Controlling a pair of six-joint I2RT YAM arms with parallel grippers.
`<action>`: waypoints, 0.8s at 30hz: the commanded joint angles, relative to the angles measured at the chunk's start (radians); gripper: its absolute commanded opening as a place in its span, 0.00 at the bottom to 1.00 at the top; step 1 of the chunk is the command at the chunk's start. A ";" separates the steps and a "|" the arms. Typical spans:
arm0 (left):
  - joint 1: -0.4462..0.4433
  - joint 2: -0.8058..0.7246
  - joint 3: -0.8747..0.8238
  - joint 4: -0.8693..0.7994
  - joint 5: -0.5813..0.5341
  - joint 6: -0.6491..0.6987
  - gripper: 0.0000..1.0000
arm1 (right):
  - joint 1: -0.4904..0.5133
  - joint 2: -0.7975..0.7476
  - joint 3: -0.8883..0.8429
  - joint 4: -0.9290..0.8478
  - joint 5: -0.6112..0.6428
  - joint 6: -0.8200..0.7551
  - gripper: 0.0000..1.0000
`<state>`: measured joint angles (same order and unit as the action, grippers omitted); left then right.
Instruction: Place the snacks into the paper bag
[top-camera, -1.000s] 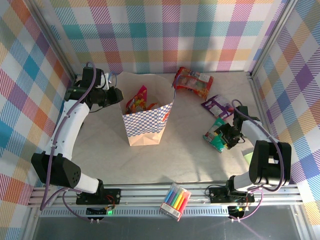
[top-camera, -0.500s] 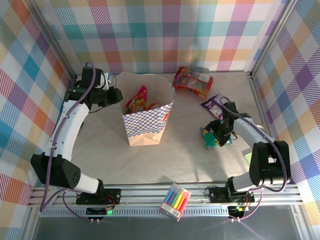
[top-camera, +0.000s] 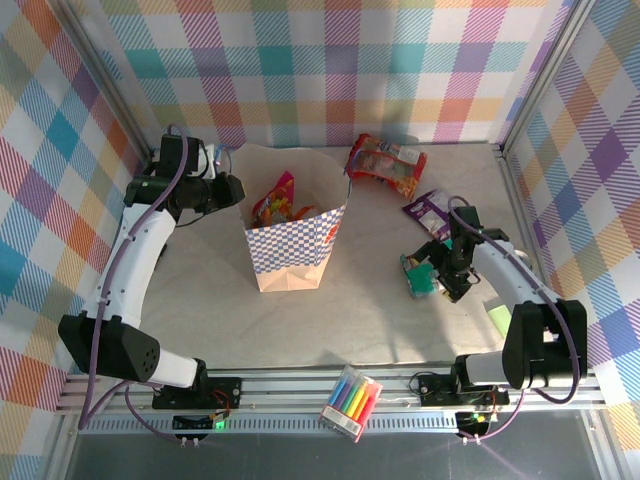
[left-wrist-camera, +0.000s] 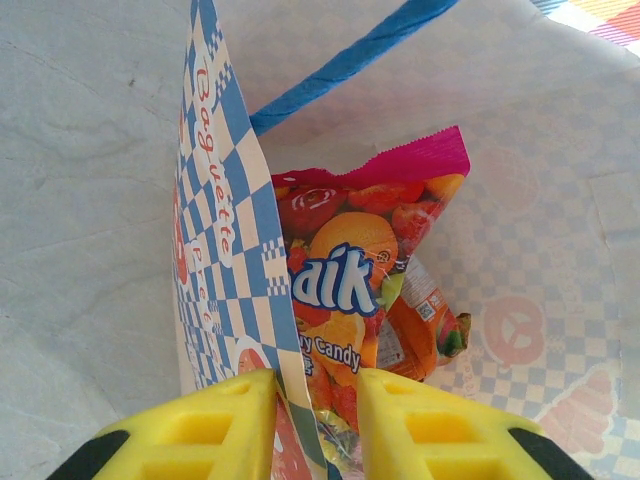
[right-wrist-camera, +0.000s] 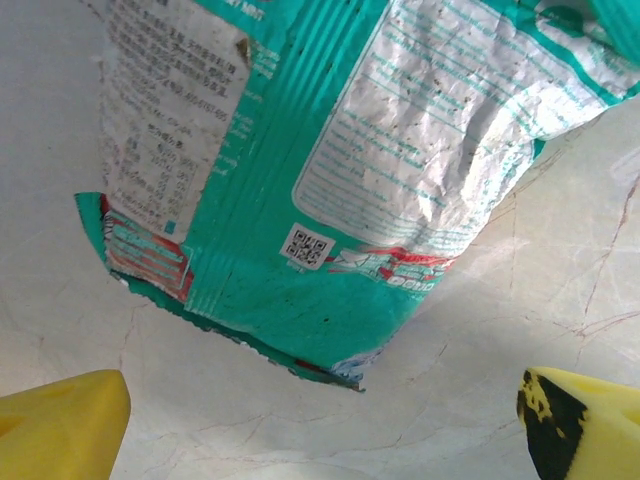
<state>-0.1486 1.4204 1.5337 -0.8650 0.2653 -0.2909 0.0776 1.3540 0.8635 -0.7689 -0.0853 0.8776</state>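
Nearest us, the clear pack of coloured markers (top-camera: 350, 400) lies by the front rail, and we leave it alone. Further in, our right gripper (right-wrist-camera: 320, 430) hangs spread wide and empty. Its yellow fingertips (right-wrist-camera: 60, 420) flank the lower edge of the crinkly teal snack packet (right-wrist-camera: 330, 170) without touching it. The packet lies flat on the white table (top-camera: 200, 290), well apart from the bag. We should come down over an edge and pinch the foil there, not press its slick face. Beyond, our left gripper (left-wrist-camera: 312, 420) is part open at the rim of the tan kraft paper bag with the blue checkered band (top-camera: 290, 245). The bag has an open mouth, where a pink-edged candy packet (left-wrist-camera: 370, 260) already sits. We judge that pose worth holding steady. Farther back, a purple packet (top-camera: 430, 208) and a red-orange packet (top-camera: 385, 162) wait.
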 joint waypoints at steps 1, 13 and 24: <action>-0.011 -0.021 -0.002 -0.019 -0.014 0.004 0.28 | -0.007 0.001 -0.040 0.023 0.021 0.020 0.99; -0.012 -0.012 0.003 -0.023 -0.017 0.007 0.28 | -0.064 -0.005 -0.147 0.226 -0.040 0.048 0.99; -0.014 -0.006 0.001 -0.023 -0.020 0.006 0.28 | -0.090 0.054 -0.170 0.362 -0.067 0.059 0.91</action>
<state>-0.1501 1.4204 1.5337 -0.8654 0.2504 -0.2909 -0.0021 1.3808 0.7067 -0.4686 -0.1207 0.9241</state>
